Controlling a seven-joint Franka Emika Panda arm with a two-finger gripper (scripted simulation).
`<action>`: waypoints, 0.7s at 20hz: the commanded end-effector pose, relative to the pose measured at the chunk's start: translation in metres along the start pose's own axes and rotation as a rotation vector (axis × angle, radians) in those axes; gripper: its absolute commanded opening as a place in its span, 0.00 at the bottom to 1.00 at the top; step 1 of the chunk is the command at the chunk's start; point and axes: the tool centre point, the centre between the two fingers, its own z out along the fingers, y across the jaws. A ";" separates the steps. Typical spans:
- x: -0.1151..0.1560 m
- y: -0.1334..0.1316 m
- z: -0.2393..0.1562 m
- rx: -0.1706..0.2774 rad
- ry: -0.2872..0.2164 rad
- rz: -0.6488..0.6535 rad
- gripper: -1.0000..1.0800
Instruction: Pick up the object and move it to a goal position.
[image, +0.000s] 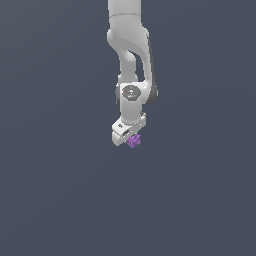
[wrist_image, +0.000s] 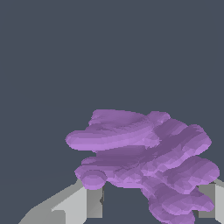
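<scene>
The object is a small bright purple jagged lump (image: 133, 141) at the tip of my white gripper (image: 131, 140), near the middle of the exterior view. In the wrist view the purple lump (wrist_image: 144, 157) fills the space between my two grey fingers (wrist_image: 94, 202), which close on it from either side. The gripper is shut on the lump. The lump's upper part is hidden by the fingers in the exterior view. No goal marker shows in either view.
A plain dark grey-blue surface (image: 50, 200) fills both views. The white arm (image: 131, 50) comes down from the top middle of the exterior view. Nothing else is in view.
</scene>
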 end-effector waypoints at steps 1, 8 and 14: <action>0.000 -0.002 0.002 0.003 -0.002 -0.003 0.00; 0.003 0.000 0.001 0.002 -0.002 -0.002 0.00; 0.016 0.009 0.000 0.002 -0.002 -0.002 0.00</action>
